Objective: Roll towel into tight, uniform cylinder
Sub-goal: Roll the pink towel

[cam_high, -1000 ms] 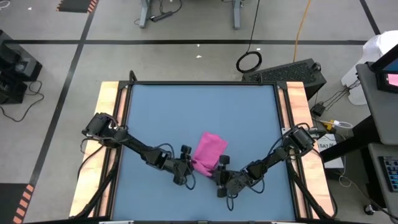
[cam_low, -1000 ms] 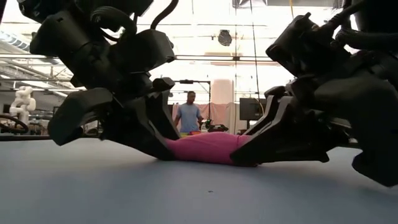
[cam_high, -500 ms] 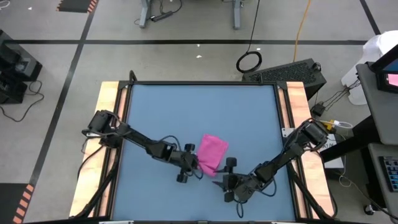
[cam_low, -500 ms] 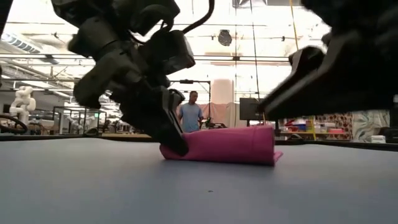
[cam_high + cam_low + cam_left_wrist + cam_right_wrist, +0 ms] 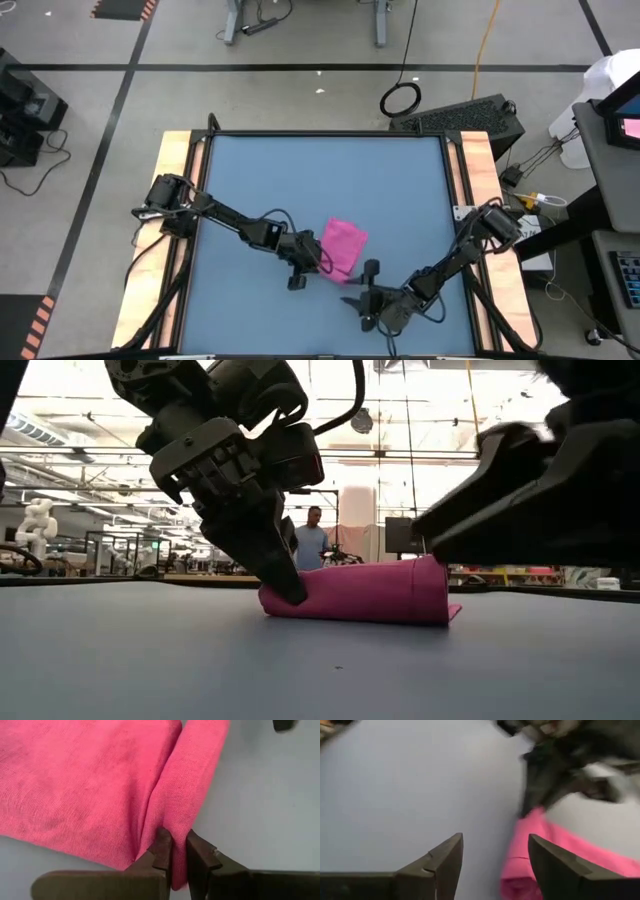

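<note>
The magenta-pink towel lies on the blue table near the front middle as a loose, partly rolled bundle. In the low view the towel stands higher at its right end. My left gripper is shut on its near-left end, and the left wrist view shows a rolled strip beside a flatter layer. My right gripper hangs open just near-right of the towel, clear of it. In the right wrist view the towel lies ahead, past one open finger. My left gripper pinches a folded ridge of the towel between its two fingers, at the bundle's near-left end. The fingers slant down from the table's left side. The towel rests on the table, its held end barely raised.
Wooden rails run along the table's left and right sides. The blue top stretches bare behind and to both sides of the towel. A person stands far off in the room beyond the table.
My right gripper has let go of the towel and drawn back toward the near edge, rising a little. My left gripper has rolled about its wrist, shifted toward the towel and stayed on its near-left end. The towel has bunched from a low flat shape into a taller roll.
</note>
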You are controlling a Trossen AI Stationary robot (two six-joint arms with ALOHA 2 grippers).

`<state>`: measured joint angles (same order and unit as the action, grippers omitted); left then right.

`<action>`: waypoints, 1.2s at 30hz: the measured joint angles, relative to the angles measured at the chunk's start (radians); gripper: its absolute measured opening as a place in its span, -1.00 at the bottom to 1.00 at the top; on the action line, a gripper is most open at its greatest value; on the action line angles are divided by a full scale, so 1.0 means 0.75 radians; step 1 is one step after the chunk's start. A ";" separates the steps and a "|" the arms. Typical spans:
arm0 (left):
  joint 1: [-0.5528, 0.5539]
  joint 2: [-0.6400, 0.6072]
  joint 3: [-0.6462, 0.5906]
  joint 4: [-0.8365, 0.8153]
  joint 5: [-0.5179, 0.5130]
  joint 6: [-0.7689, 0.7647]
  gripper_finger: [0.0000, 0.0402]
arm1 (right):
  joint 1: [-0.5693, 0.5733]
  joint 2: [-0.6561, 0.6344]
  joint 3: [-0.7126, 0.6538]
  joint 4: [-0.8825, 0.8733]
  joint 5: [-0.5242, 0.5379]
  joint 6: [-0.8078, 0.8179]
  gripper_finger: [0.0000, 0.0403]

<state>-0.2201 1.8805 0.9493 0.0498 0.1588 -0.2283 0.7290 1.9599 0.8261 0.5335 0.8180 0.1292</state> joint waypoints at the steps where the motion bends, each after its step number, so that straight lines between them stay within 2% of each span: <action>1: 0.000 0.000 0.000 0.000 -0.001 -0.001 -0.82 | 0.009 0.004 0.000 0.000 0.068 -0.014 0.07; 4: 0.000 0.000 0.000 0.001 -0.003 -0.002 -0.82 | 0.012 0.019 0.000 -0.008 0.118 -0.026 0.08; 8: 0.007 0.000 0.000 0.002 -0.002 -0.004 -0.82 | -0.010 0.056 0.001 0.030 0.049 -0.024 0.09; 12: 0.008 0.000 -0.001 0.010 -0.002 -0.005 -0.82 | -0.038 0.122 0.001 0.116 0.051 -0.020 0.09; 20: 0.009 0.000 -0.002 0.018 0.003 -0.004 -0.81 | -0.039 0.172 0.002 0.268 0.164 -0.113 0.14; 23: 0.009 0.000 -0.002 0.024 0.004 -0.004 -0.81 | -0.065 0.173 0.002 0.245 0.183 -0.037 0.15; 30: 0.009 -0.001 -0.002 0.025 0.004 -0.005 -0.81 | -0.107 0.209 0.002 0.229 0.124 0.161 0.14; 36: 0.009 -0.001 -0.002 0.024 0.004 -0.008 -0.81 | -0.108 0.217 0.002 0.218 0.103 0.231 0.02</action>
<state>-0.2134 1.8801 0.9482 0.0681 0.1622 -0.2344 0.6479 2.1228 0.8276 0.6967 0.8954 0.3025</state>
